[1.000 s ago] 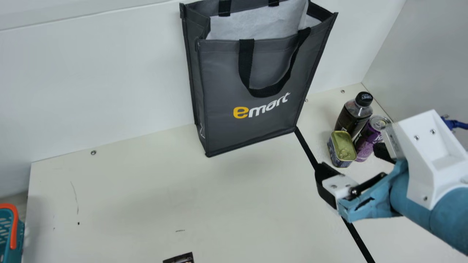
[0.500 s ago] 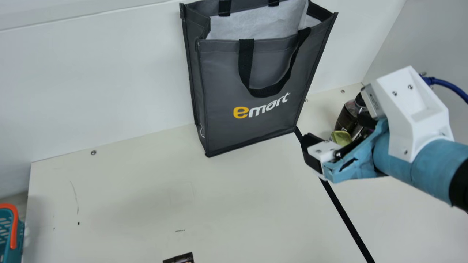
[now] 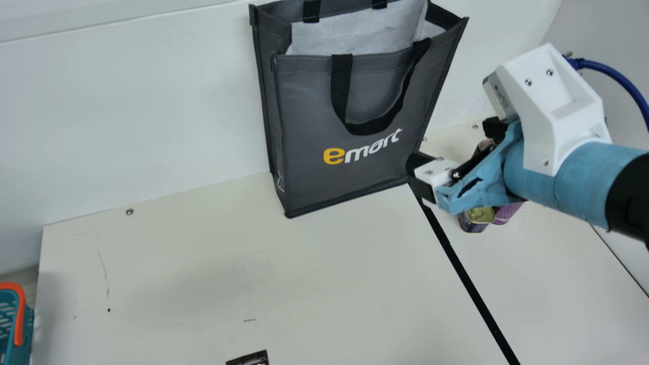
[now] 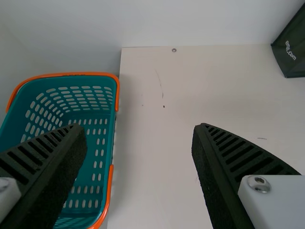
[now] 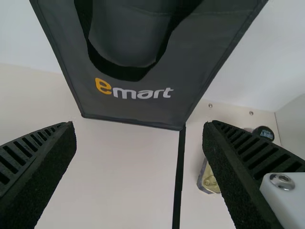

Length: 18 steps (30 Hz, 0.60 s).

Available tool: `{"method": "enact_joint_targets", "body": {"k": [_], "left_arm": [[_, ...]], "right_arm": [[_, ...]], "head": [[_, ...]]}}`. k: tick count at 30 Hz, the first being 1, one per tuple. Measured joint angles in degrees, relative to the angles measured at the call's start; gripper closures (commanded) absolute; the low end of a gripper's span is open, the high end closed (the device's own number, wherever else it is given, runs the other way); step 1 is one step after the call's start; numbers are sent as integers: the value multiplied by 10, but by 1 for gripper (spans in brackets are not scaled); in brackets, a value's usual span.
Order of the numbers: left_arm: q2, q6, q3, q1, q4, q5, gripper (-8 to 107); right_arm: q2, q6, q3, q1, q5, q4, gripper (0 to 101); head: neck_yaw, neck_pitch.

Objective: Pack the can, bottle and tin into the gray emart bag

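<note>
My right gripper [image 3: 454, 144] stands open at the emart bag's right side in the main view, above the group of items. In the right wrist view the right gripper [image 5: 138, 138] has nothing between its fingers. The gray emart bag [image 3: 314, 111] stands upright at the back wall. Below the right gripper the tin [image 3: 476, 219] and the purple can [image 3: 505, 213] are partly hidden; the bottle's black cap [image 5: 264, 133] peeks out behind a finger in the right wrist view. Wide open, my left gripper [image 4: 139, 129] is by the basket, holding nothing.
A teal basket [image 4: 90, 105] with orange handles stands at the table's left edge. A black tape line [image 3: 471, 289] runs from the bag's right corner toward the front. A dark flat item [image 3: 248, 359] lies at the main view's bottom edge. White walls rise behind and at the right.
My right gripper has moved up and left in the main view, from beside the tin and can to the bag's right side, still empty. The bag has stayed in place.
</note>
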Motion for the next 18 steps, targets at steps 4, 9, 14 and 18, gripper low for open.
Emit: {"method": "enact_joint_targets", "body": {"k": [4, 9, 14, 18], "left_arm": [[0, 0, 0, 0, 0, 0, 9], [0, 0, 0, 0, 0, 0, 9], [0, 0, 0, 0, 0, 0, 9], [0, 0, 0, 0, 0, 0, 9]], "right_arm": [[18, -18, -25, -1, 1, 1, 10], [42, -44, -59, -3, 2, 1, 10], [68, -71, -99, -5, 7, 7, 10], [91, -95, -129, -9, 12, 15, 10]], "head": [[1, 0], [0, 0], [0, 0], [0, 0]]}}
